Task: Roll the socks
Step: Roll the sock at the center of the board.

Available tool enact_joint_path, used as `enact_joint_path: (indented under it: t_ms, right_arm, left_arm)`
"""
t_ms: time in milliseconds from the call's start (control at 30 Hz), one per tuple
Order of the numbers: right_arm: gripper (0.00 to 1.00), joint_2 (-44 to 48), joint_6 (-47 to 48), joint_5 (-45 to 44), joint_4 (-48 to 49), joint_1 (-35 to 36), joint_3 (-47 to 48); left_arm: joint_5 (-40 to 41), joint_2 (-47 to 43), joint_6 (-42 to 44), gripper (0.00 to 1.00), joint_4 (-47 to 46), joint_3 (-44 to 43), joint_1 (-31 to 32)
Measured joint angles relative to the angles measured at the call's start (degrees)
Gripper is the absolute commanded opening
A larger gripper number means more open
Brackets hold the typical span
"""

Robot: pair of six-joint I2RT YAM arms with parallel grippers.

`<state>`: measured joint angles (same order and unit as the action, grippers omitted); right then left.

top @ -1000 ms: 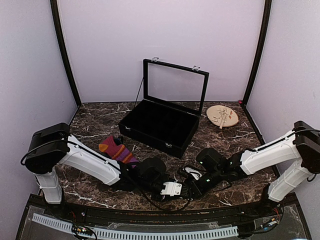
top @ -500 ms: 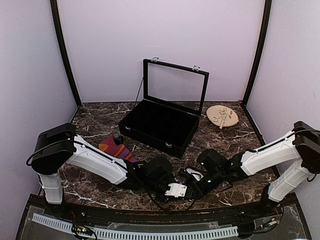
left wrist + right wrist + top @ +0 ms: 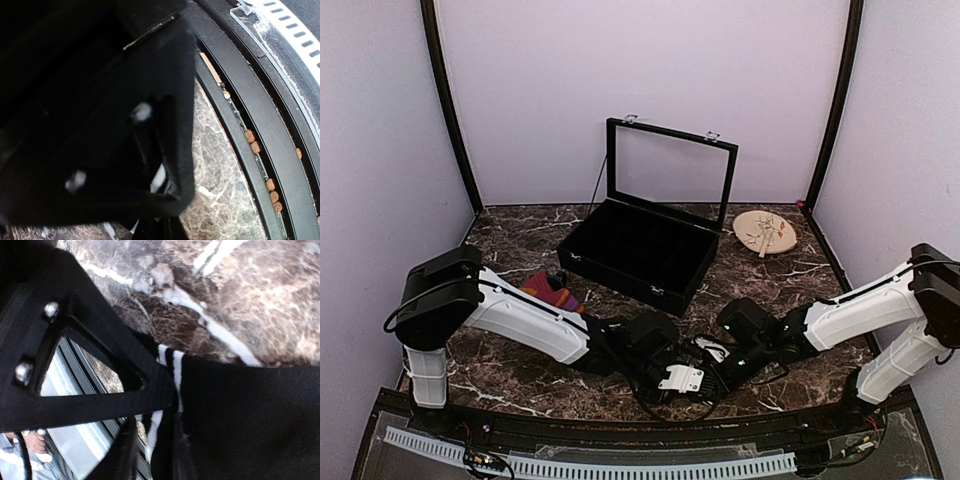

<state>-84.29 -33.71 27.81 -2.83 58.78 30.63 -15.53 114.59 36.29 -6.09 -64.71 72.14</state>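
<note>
Slippage is the main risk. Black sock (image 3: 240, 410) lies at the worktop's (image 3: 510, 375) near edge, centre, where both grippers meet. Left gripper (image 3: 695, 383) is clamped tight, on what I cannot tell. Right gripper (image 3: 718, 372) sits over the white-banded cuff, slightly open, any change in its gap unclear. A weak pinch could let the fabric spring loose. Striped sock (image 3: 552, 293) lies toward the left edge.

Striped sock (image 3: 551, 293): purple/orange/red bands, lying on the table (image 3: 510, 250) left of centre, crumpled, near end hidden from the top view. Black sock (image 3: 250, 410): thin white stripes at the cuff, lying on the marble close to the table's near edge. Only part of it is in frame, so its overall shape is unclear.
</note>
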Motion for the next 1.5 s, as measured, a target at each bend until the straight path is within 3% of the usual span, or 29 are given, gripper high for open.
enact_joint_path:
  t_ms: [133,933,1267,1500]
  right_arm:
    - [0.41,1.55,0.07,-1.09,-0.66,-0.09,-0.44]
    - [0.53,11.06,-1.40,-18.45,-4.15,-1.73,-1.64]
    - [0.54,20.37,-2.58,-27.89,-5.73,-1.46,-4.44]
    - [0.55,22.29,-3.32,-36.68,-7.87,5.18,-4.59]
  left_arm:
    - [-0.94,0.44,-0.35,0.00,0.72,-0.81,-0.33]
    - [-0.26,-1.22,-3.65,0.00,9.44,-1.73,-7.39]
    - [-7.96,3.52,-5.22,0.00,27.76,-13.62,-9.27]
    - [-14.73,8.90,-6.21,0.00,38.12,-22.45,-10.69]
